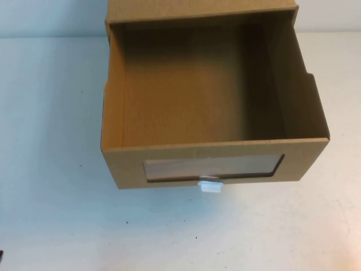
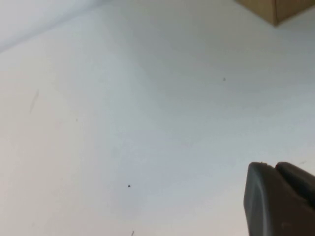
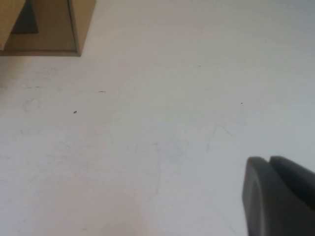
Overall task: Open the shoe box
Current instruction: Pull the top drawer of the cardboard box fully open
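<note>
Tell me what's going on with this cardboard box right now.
Nothing is being handled at this moment. The brown cardboard shoe box sits on the white table with its drawer slid out toward the robot, open on top and empty. A small white pull tab hangs below its front window. The left hand is over bare table away from the box, shut and empty. The right hand is the same on its side. Neither touches the box.
</note>
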`<state>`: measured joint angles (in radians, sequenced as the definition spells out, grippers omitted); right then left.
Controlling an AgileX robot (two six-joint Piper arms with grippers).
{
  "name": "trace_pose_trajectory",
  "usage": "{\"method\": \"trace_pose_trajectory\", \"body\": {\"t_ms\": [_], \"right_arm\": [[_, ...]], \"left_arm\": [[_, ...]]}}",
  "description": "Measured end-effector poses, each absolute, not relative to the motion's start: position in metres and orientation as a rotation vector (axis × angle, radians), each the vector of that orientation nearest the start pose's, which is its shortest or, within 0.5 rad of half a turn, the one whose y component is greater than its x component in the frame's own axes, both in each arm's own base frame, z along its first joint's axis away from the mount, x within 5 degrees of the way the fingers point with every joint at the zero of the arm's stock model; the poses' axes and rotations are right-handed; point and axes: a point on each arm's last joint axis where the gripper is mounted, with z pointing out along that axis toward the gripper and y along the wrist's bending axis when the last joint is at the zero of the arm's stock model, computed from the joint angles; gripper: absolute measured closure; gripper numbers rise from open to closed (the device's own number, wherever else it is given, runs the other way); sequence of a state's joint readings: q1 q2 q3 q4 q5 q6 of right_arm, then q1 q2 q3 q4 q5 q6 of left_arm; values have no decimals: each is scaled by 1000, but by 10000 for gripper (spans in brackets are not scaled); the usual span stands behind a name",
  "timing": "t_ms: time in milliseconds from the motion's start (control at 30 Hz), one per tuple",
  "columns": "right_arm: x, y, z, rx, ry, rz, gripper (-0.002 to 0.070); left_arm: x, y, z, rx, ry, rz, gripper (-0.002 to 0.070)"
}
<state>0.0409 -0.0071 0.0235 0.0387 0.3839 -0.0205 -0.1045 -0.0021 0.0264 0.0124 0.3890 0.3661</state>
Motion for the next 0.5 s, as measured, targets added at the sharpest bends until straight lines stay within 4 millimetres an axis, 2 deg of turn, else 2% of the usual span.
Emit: {"method": "trace_pose_trajectory", "body": {"t_ms": [500], "right_arm": [[52,4,171,-24,1882,69,689]], "left_arm": [[52,-5,170,423,1846,175,680]]}}
